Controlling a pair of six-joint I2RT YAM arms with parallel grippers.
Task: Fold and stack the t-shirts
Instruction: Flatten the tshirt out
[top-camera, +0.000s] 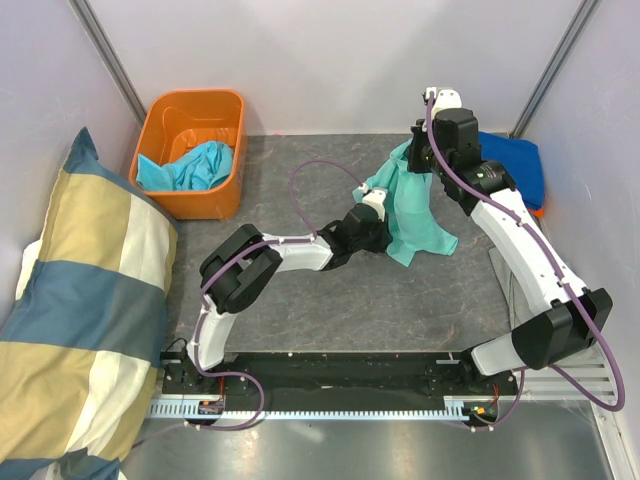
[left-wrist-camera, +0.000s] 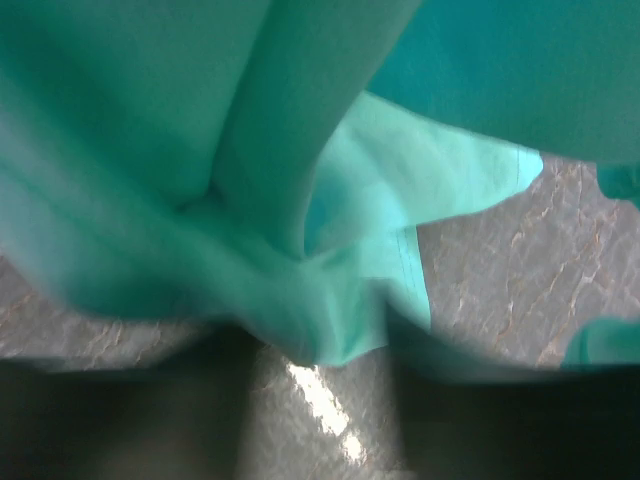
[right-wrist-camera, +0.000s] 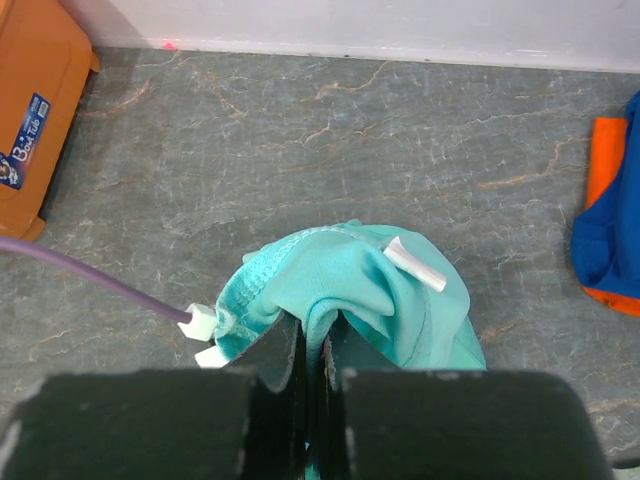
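**A:** Starting at the near edge, we are logging the left arm's fingers (top-camera: 372, 197) pressing against the left side of the mint-teal t-shirt (top-camera: 415, 215). Apart or together?

**B:** We cannot tell. The left wrist view is filling with teal cloth.

**A:** The shirt is hanging lengthwise, top to bottom, just right of those fingers. Its lower end is drooping toward the tabletop (top-camera: 300, 310). We are judging the left arm nearer to the free hanging side.

**B:** The right wrist view is adding what the overhead hides: the right arm's fingers (right-wrist-camera: 285, 360) are together, clamped on a bunched fold at the top.

**A:** Farthest out, we are noting the royal blue t-shirt (top-camera: 515, 165) and the turquoise t-shirt (top-camera: 190, 165) in the orange tub (top-camera: 190, 110).
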